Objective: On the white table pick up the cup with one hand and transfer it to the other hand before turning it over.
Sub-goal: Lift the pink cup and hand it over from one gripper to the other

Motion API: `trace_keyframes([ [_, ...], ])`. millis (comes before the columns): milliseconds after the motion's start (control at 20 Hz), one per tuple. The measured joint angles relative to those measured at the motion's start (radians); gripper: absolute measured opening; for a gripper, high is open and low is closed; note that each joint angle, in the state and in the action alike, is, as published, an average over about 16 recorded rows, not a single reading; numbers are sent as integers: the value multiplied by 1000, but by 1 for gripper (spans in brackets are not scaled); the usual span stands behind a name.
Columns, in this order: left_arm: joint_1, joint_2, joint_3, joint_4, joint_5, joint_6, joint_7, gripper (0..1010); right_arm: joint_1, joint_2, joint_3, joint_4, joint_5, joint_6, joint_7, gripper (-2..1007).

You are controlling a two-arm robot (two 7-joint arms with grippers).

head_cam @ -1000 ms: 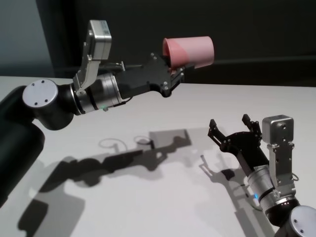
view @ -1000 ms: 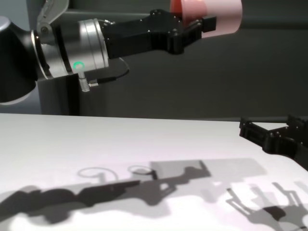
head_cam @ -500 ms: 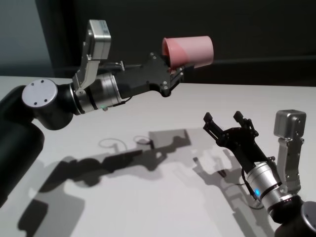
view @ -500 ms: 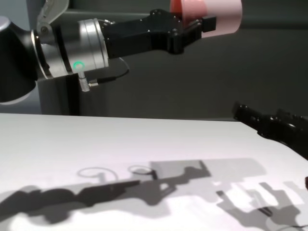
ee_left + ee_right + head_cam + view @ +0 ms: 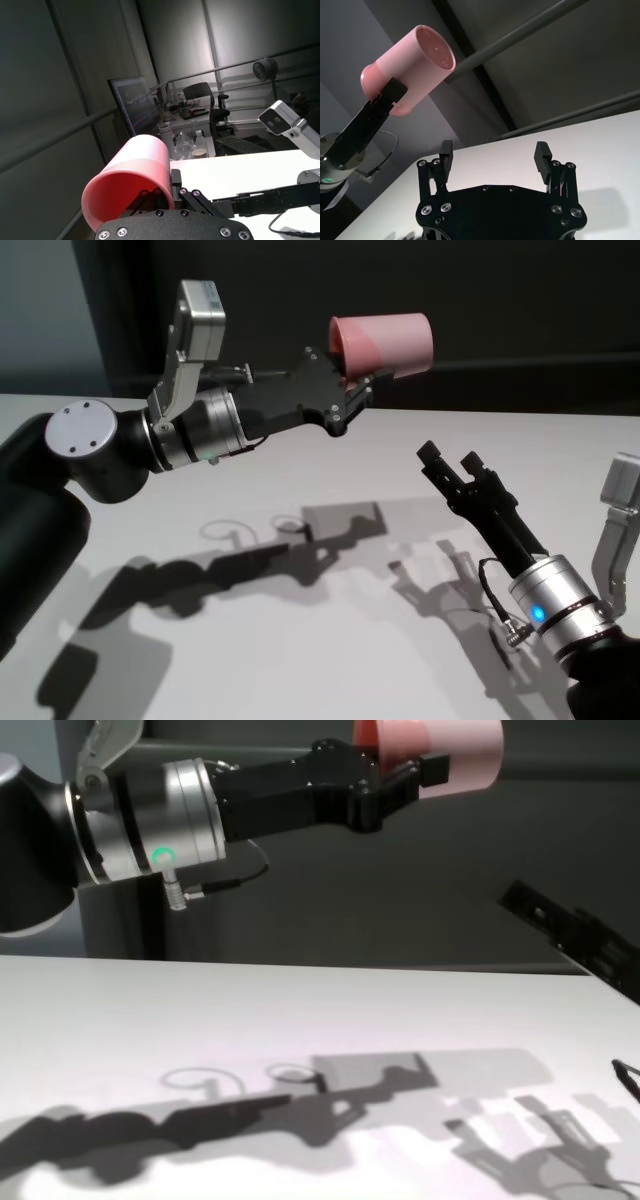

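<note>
One cup (image 5: 383,343), sideways and empty, clamped aloft in the left gripper (image 5: 352,392); right gripper (image 5: 494,156) spread open below it

Cup (image 5: 385,343) held sideways high above white table (image 5: 300,660) by left gripper (image 5: 352,392), at its left end. Right gripper (image 5: 455,465) lower, to right, well apart, fingers spread.

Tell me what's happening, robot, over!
Left pincer shut on pink cup, held sideways high above white table. Right pincer open, below cup, not touching. Nothing between them.
</note>
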Motion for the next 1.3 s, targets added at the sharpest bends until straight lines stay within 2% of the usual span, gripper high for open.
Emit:
trace_keyframes([
  [350,0,0,0,0,0,0,0,45,47,-13,29,63,212,51,140,1002],
  [600,0,0,0,0,0,0,0,45,89,-19,35,113,324,87,226,1002],
  [900,0,0,0,0,0,0,0,45,133,-20,30,158,405,114,301,1002],
  [1300,0,0,0,0,0,0,0,45,183,-21,23,206,471,127,357,1002],
])
